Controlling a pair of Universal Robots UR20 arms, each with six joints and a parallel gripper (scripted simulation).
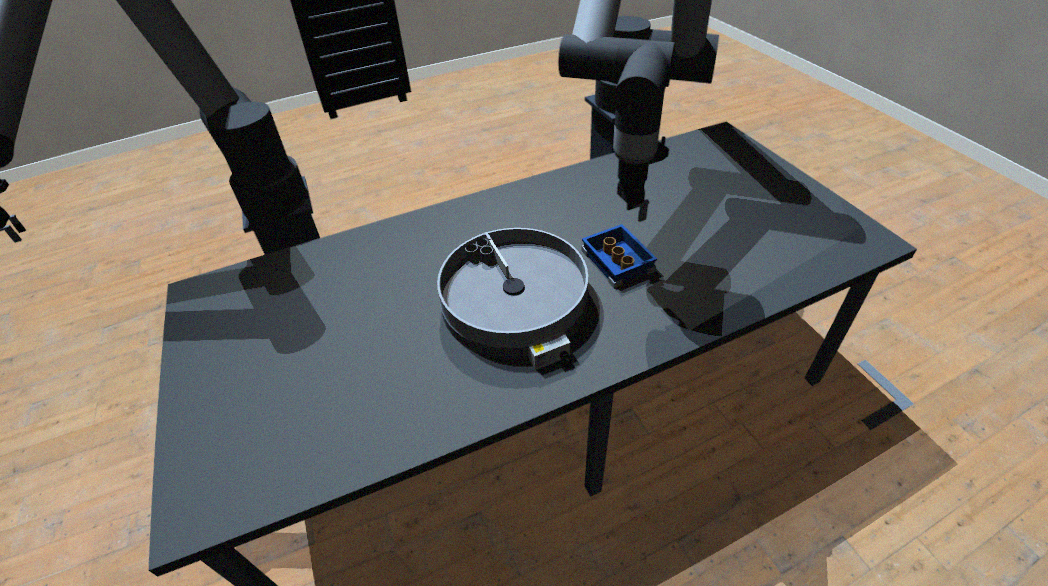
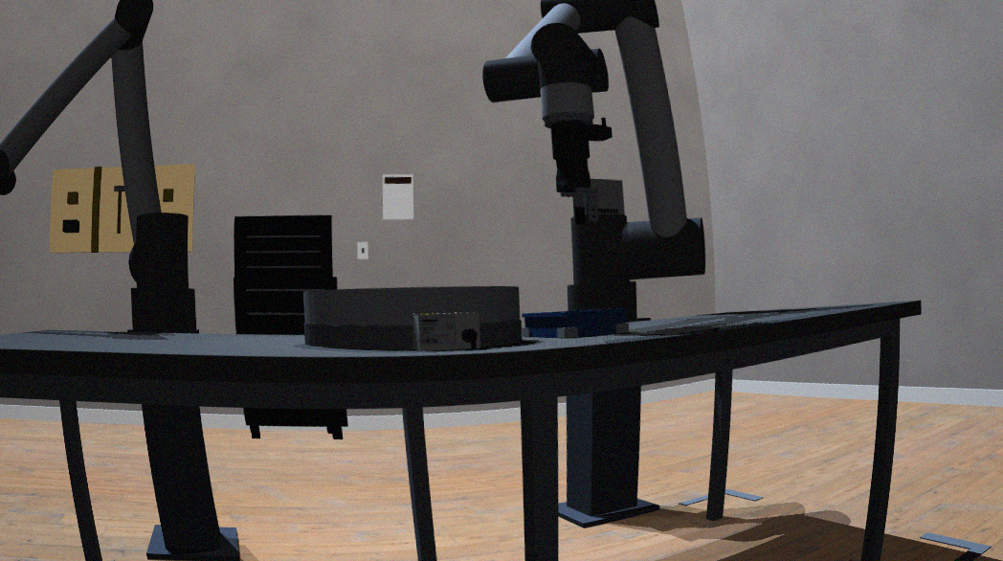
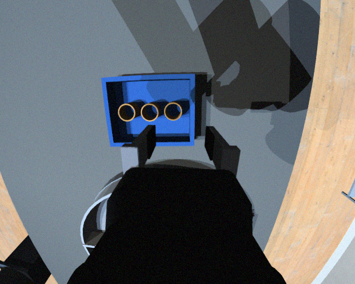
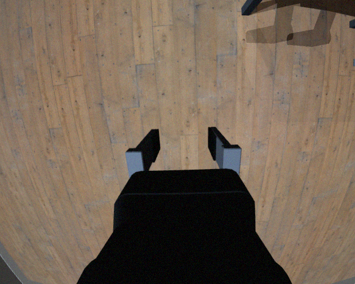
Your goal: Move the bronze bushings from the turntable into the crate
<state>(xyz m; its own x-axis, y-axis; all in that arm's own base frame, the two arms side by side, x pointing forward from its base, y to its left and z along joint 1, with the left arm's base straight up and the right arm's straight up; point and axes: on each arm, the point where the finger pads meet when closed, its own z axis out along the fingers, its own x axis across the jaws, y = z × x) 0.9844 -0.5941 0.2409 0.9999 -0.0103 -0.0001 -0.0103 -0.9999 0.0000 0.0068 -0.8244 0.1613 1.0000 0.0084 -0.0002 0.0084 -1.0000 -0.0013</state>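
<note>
The blue crate (image 1: 600, 260) (image 2: 577, 322) (image 3: 153, 77) sits level between its corner guides. Three bronze bushings stand upright in a row in it: one (image 1: 609, 242) (image 3: 126, 120), a middle one (image 1: 617, 251) (image 3: 149, 120) and a third (image 1: 627, 261) (image 3: 172, 119). My left gripper (image 1: 637, 208) (image 3: 180, 136) is wide open and empty above the crate. The turntable (image 1: 502, 340) (image 2: 355, 306) holds several dark steel bushings (image 1: 485, 251) beside the divider at its back left; no bronze one shows there. My right gripper (image 1: 13, 227) (image 4: 183, 138) is open and empty, off the table's left end, above the floor.
A light grey control box (image 1: 549, 351) (image 2: 447, 331) is fixed to the turntable's front. A thin divider bar (image 1: 498, 256) runs from the turntable's wall to its hub (image 1: 513, 285). The crate stands close to the turntable's right side in the top view. A black cabinet (image 1: 348, 38) (image 2: 282, 266) is behind the table.
</note>
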